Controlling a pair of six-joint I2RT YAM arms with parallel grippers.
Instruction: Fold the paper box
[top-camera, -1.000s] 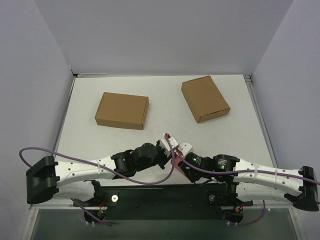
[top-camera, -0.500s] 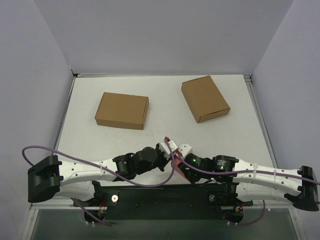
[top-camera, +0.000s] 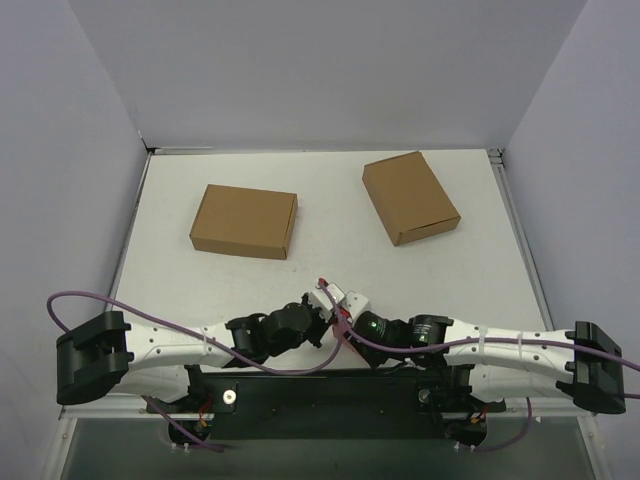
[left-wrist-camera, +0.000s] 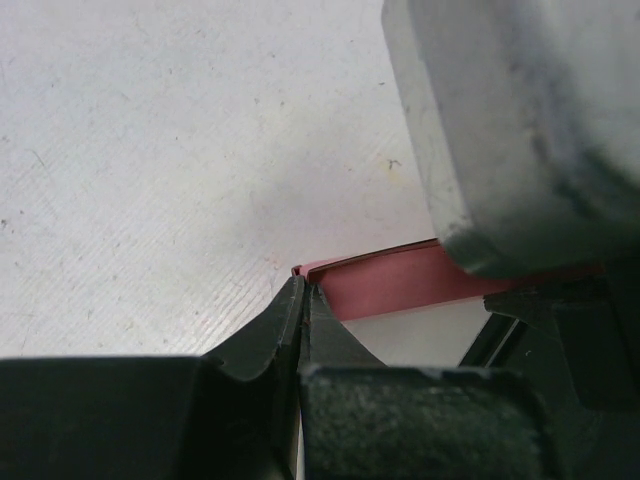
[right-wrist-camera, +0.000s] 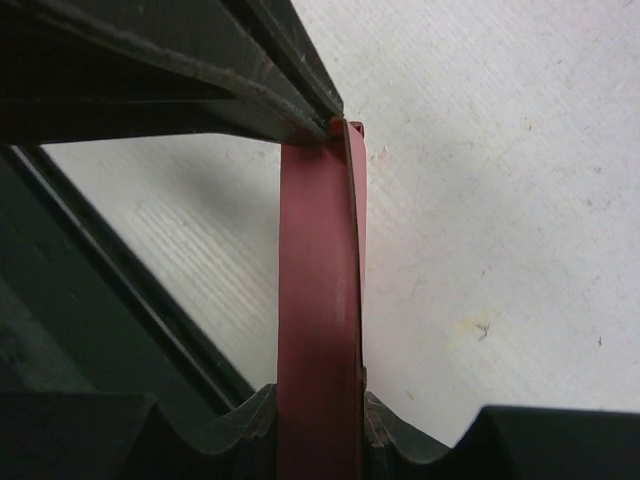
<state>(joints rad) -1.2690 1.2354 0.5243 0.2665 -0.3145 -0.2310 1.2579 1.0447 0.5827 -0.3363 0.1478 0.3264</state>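
The pink paper box (top-camera: 343, 327) is held low over the table's near edge, between the two arms. Only a small sliver of it shows from above. In the left wrist view my left gripper (left-wrist-camera: 303, 291) is shut on a thin corner edge of the paper box (left-wrist-camera: 395, 282), with the right gripper's grey body (left-wrist-camera: 510, 130) just above it. In the right wrist view my right gripper (right-wrist-camera: 320, 402) is shut across the narrow side of the paper box (right-wrist-camera: 318, 270). The box stands up to meet the left gripper's fingers (right-wrist-camera: 290, 95) at its far end.
Two brown cardboard boxes lie farther back on the white table, one at the left (top-camera: 244, 220) and one at the right (top-camera: 410, 197). Purple cables loop off both arms. The black base rail (top-camera: 330, 385) runs just in front of the grippers.
Both grippers, still holding the box, have shifted left and a little nearer the table's front edge. The right arm has stretched out lower and straighter.
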